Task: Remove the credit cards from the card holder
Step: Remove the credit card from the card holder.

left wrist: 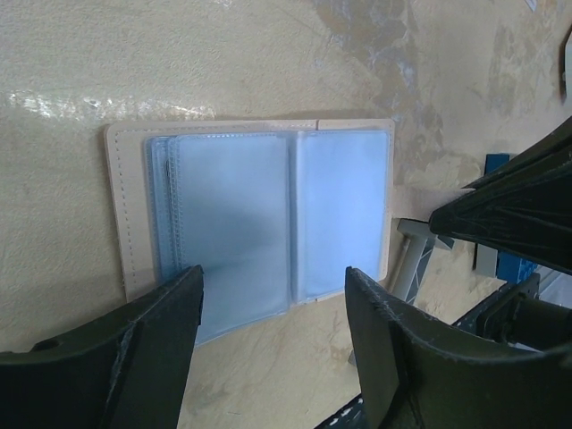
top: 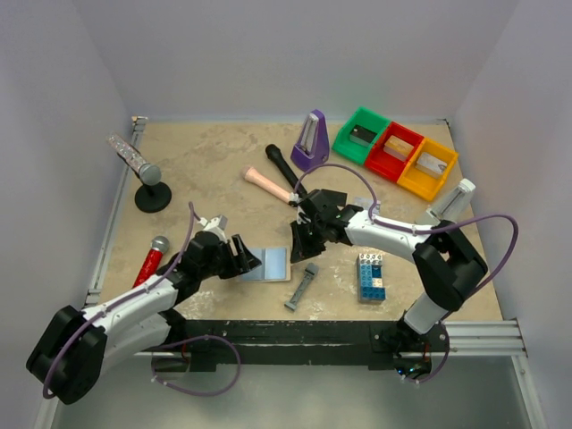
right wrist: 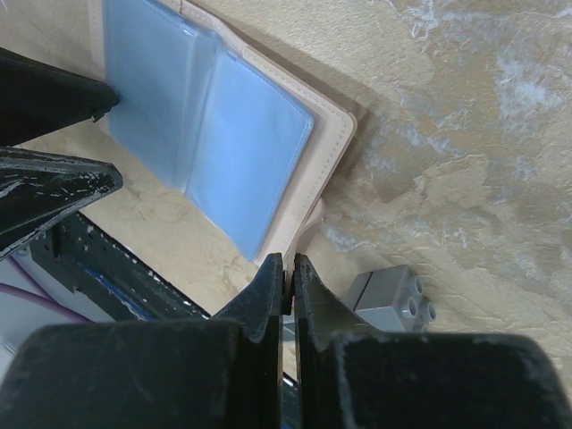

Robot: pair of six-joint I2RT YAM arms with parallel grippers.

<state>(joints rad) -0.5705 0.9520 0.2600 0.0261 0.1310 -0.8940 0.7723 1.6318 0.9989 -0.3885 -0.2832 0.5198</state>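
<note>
On the table, front middle: the card holder (top: 268,264) lies spread open and flat, two pale-blue panels side by side inside a cream stitched border (left wrist: 121,223).
Sleeves: clear plastic pockets lie over both panels, showing blue through; what they hold I cannot tell.
Left gripper (top: 246,257): at the holder's left edge, its jaws spread wide. In the left wrist view the two dark fingers (left wrist: 161,331) stand over the holder's near edge, one at each panel. I cannot tell whether they touch it.
Right gripper (top: 302,243): just beside the holder's right edge, its fingers (right wrist: 268,286) pressed together with only a hairline slit between them. Whether anything thin sits in that slit I cannot tell.
Grey bar-shaped piece (top: 302,286): on the table just right of the holder, nearer the front; its studded end shows beside the right fingers in the right wrist view.
Blue-and-white brick stack (top: 372,275): further right, apart from the holder.
Back right: green, red and yellow bins (top: 393,152) in a row, with a purple metronome (top: 311,141) to their left.
</note>
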